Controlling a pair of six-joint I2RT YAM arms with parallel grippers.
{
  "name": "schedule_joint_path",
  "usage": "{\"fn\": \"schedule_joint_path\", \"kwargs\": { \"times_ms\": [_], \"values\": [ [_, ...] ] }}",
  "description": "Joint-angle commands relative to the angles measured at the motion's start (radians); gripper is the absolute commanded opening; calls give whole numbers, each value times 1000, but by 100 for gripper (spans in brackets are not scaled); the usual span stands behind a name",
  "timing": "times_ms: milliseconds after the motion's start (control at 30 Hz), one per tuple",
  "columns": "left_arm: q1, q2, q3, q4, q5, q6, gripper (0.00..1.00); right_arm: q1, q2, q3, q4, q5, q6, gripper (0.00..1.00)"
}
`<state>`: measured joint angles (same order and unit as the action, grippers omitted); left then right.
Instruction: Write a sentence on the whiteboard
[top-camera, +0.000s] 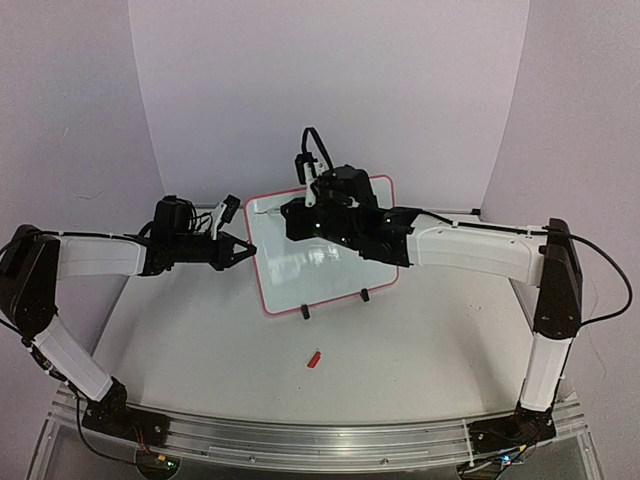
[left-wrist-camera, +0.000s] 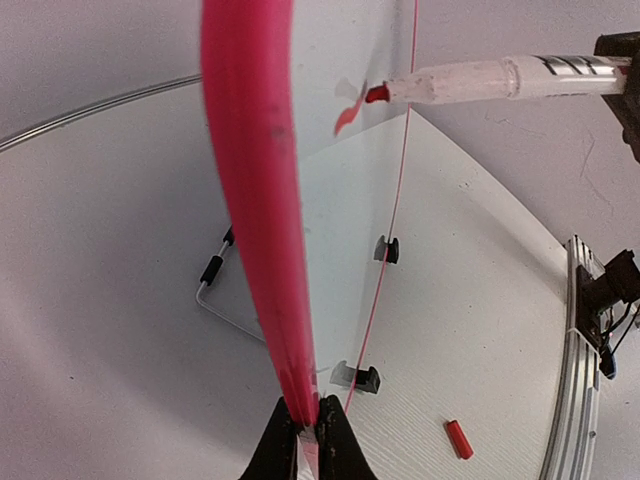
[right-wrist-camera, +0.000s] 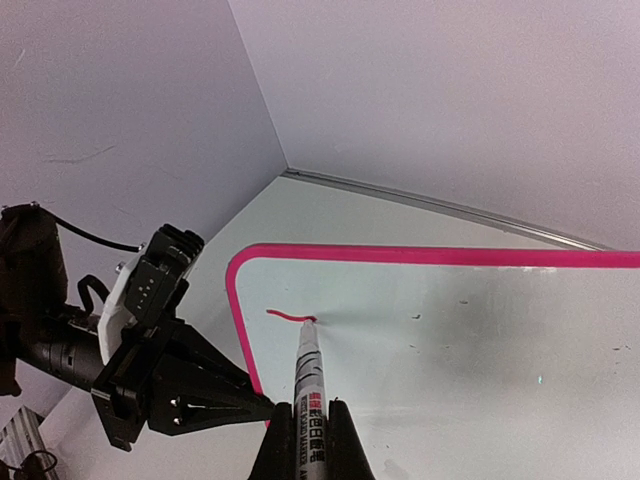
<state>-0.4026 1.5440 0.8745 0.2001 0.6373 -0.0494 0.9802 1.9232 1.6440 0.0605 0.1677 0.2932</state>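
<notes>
The whiteboard (top-camera: 312, 272) stands tilted on its two black feet at mid table. My left gripper (top-camera: 244, 252) is shut on its left pink rim (left-wrist-camera: 255, 200), pinching the edge between the fingertips (left-wrist-camera: 308, 420). My right gripper (top-camera: 300, 216) is shut on a white marker (right-wrist-camera: 310, 385), whose red tip touches the board's upper left area. Only a short curved red stroke (right-wrist-camera: 289, 316) is on the board; no words of the sentence show. The marker also shows in the left wrist view (left-wrist-camera: 490, 78), tip on the glossy face.
A small red marker cap (top-camera: 314, 359) lies on the table in front of the board, also in the left wrist view (left-wrist-camera: 458, 439). A wire stand (left-wrist-camera: 215, 290) props the board from behind. A metal rail (top-camera: 320, 440) runs along the near edge. Curved white walls close the back.
</notes>
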Motion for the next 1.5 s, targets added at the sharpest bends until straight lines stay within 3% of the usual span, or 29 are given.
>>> {"fn": "schedule_joint_path", "kwargs": {
  "times_ms": [0,133,800,1467],
  "values": [
    [-2,-2,9,0,-16,48,3,-9,-77,-19,47,-144,-34,0],
    [-1,0,12,-4,-17,48,3,-11,-84,-17,46,-218,-28,0],
    [-3,-2,14,-16,-36,81,2,-10,26,80,-31,-124,-28,0],
    [-2,-9,14,-21,-45,84,1,-10,29,14,-90,-107,-4,0]
  ]
}}
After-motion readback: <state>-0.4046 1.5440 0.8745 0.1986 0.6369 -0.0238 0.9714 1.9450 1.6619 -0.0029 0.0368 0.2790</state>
